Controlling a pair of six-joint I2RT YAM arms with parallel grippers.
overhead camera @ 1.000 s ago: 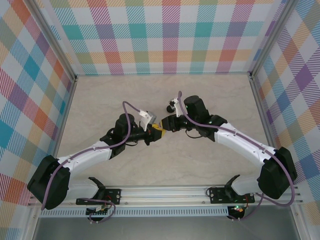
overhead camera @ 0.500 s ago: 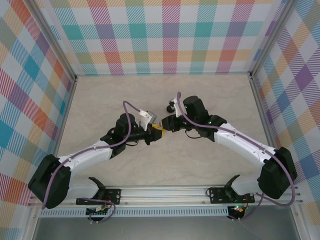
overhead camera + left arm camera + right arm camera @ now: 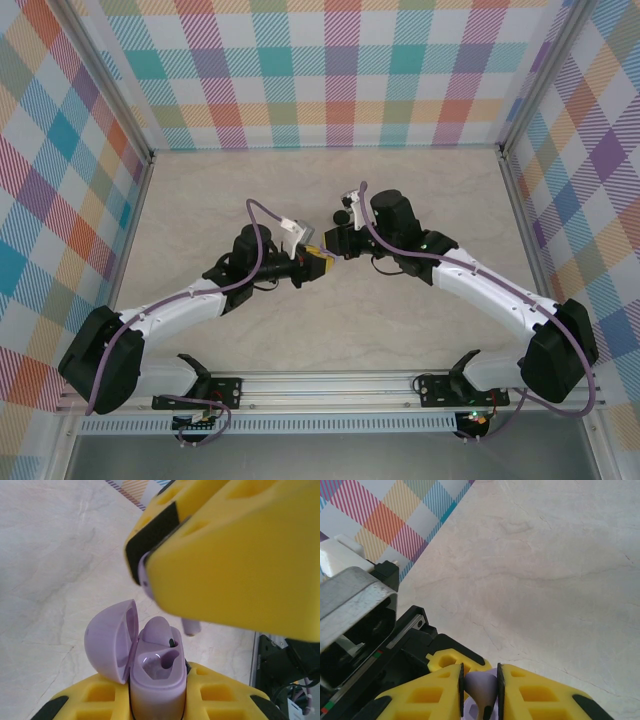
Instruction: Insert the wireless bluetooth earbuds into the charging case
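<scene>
My left gripper (image 3: 157, 702) is shut on the lavender charging case (image 3: 155, 687), held upright with its lid (image 3: 107, 640) swung open to the left. One lavender earbud (image 3: 159, 630) sits in the far slot, and the near slot (image 3: 162, 662) is hollow. Just above the case hang the yellow fingers (image 3: 235, 555) of my right gripper (image 3: 481, 680), shut on a second lavender earbud (image 3: 481, 686). Its stem (image 3: 191, 626) points down beside the case's right rim. In the top view the left gripper (image 3: 318, 262) and right gripper (image 3: 335, 243) meet at mid-table.
The pale marbled tabletop (image 3: 330, 180) lies bare around the grippers. Checked walls (image 3: 330, 70) close in the back and both sides, and a metal rail (image 3: 330, 385) runs along the near edge.
The right gripper has shifted slightly over the case while still holding the earbud. The left gripper has barely moved and keeps the case.
</scene>
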